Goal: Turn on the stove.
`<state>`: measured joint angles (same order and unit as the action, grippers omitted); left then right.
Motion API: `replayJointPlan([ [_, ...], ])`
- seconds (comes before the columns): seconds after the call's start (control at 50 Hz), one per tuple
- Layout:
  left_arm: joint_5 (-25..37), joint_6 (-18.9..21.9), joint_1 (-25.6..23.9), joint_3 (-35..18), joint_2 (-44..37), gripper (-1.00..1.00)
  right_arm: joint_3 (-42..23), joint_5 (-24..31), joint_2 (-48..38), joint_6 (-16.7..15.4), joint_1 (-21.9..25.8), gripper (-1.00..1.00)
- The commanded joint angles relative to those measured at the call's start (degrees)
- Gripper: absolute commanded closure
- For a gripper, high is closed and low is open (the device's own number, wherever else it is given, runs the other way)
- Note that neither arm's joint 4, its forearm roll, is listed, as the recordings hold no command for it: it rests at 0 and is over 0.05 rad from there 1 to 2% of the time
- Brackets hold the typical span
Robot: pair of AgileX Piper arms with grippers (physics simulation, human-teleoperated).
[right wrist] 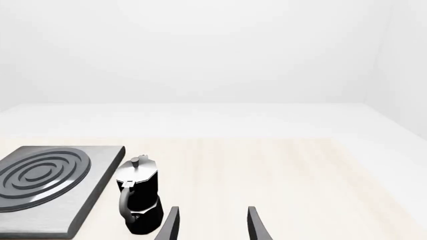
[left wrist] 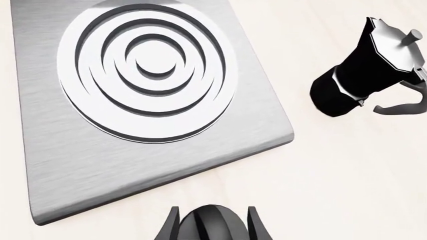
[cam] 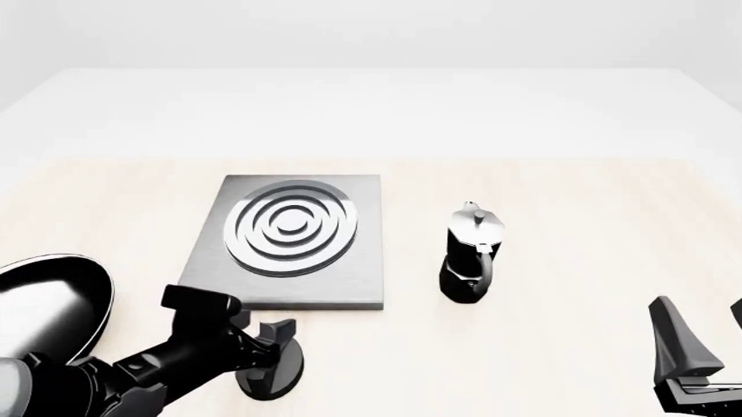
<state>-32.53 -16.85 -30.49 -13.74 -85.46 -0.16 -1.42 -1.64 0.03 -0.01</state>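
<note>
Left wrist view: the left gripper (left wrist: 212,227) has its two fingertips either side of the black ridged knob (left wrist: 213,222), which fills the gap between them. Contact is not resolvable at the frame edge, so I cannot tell whether the fingers are clamped on it or just straddling. The stove (left wrist: 133,155) slab lies just beyond the knob, its burner (left wrist: 150,70) rings bare. The moka pot (left wrist: 370,67) stands well apart off to one side.

Front view: the left arm reaches in low, its gripper down over the knob on the table (cam: 557,347) just in front of the stove's near edge. A frying pan (cam: 52,295) sits near the left arm's elbow. The right gripper (cam: 701,334) sits at the lower right, far from the stove.

Right wrist view: the right gripper's fingers are spread with nothing between them; moka pot and stove lie ahead.

Risks, as judged: if the grip on the knob is loose, the fingers may slip round the ridges without turning it. Any wrist roll could swing the left arm's elbow into the frying pan. Off-centre pressure might push the knob sideways instead of rotating it.
</note>
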Motion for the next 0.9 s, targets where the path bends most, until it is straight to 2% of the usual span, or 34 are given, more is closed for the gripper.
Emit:
replayJointPlan([
  [0.02,-1.48,-1.45,-0.44,-0.35,-2.81,-1.00,0.00,0.00,0.00,-0.02,0.00,-1.00],
  [0.66,-5.84,-5.56,-0.25,0.64,-8.98,-1.00,0.00,0.00,0.00,-0.01,0.01,-1.00],
  [0.78,-5.13,-4.69,1.85,1.01,-7.22,-1.00,0.00,-0.01,-0.03,0.01,0.00,-1.00],
  [0.9,-4.37,-2.76,6.54,1.63,-5.08,-1.00,0.00,0.00,0.00,0.01,-0.01,-1.00],
])
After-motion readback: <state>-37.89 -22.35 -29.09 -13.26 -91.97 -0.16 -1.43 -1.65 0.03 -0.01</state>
